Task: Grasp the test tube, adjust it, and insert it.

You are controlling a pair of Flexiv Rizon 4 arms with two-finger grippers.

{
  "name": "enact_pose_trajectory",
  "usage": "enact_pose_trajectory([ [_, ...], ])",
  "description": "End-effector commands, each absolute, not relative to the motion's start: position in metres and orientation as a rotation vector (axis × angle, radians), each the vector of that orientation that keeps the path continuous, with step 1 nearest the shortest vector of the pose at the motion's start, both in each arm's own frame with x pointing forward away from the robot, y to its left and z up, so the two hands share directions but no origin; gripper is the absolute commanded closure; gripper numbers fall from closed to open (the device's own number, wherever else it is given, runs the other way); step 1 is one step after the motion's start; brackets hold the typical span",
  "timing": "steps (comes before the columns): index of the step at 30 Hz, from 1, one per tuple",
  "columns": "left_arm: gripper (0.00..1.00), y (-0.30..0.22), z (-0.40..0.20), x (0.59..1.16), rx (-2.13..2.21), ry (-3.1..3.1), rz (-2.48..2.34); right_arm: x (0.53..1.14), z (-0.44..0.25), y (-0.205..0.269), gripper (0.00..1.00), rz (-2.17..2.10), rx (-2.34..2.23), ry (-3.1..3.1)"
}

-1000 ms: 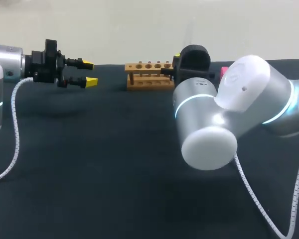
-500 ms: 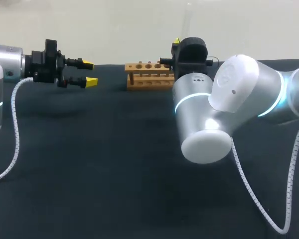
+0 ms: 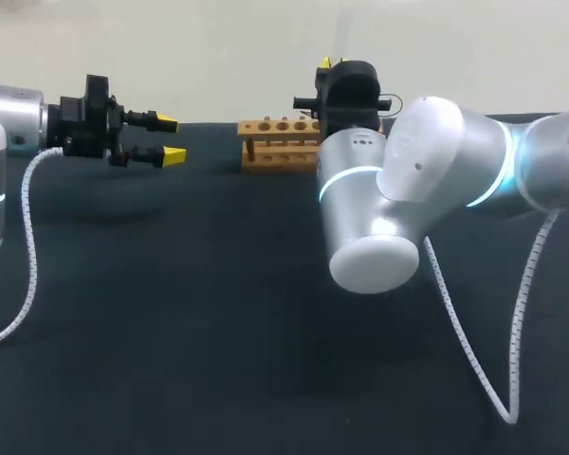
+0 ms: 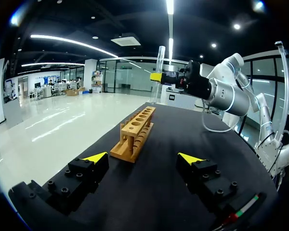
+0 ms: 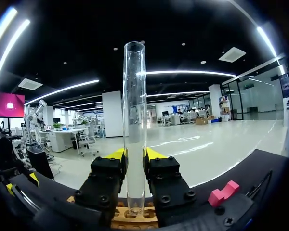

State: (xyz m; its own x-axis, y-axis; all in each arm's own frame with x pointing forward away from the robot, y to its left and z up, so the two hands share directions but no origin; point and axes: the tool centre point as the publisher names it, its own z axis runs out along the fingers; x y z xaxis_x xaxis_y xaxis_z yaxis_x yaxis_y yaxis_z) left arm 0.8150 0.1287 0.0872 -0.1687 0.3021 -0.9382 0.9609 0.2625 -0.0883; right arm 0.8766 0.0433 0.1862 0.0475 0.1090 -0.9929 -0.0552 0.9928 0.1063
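Glass tube (image 5: pixel 135 115), 1, gripped in right pincer (image 5: pixel 135 155) over 1 rack (image 4: pixel 135 134); left pincer (image 4: pixel 143 157) open.

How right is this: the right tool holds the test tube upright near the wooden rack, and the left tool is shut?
Not quite: the left tool is open, as the left wrist view shows. The right tool does hold the test tube upright near the wooden rack.
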Motion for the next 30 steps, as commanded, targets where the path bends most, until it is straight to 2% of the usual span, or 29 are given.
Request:
enact_pose_trajectory([
  [1,0.0,0.129,0.086,0.814,1.181,1.649,-0.938,0.887,0.18,0.045,1.0,0.148,0.02,1.507],
  [30,0.0,0.129,0.086,0.814,1.181,1.649,-0.938,0.894,0.159,0.042,1.0,0.165,0.019,1.542],
])
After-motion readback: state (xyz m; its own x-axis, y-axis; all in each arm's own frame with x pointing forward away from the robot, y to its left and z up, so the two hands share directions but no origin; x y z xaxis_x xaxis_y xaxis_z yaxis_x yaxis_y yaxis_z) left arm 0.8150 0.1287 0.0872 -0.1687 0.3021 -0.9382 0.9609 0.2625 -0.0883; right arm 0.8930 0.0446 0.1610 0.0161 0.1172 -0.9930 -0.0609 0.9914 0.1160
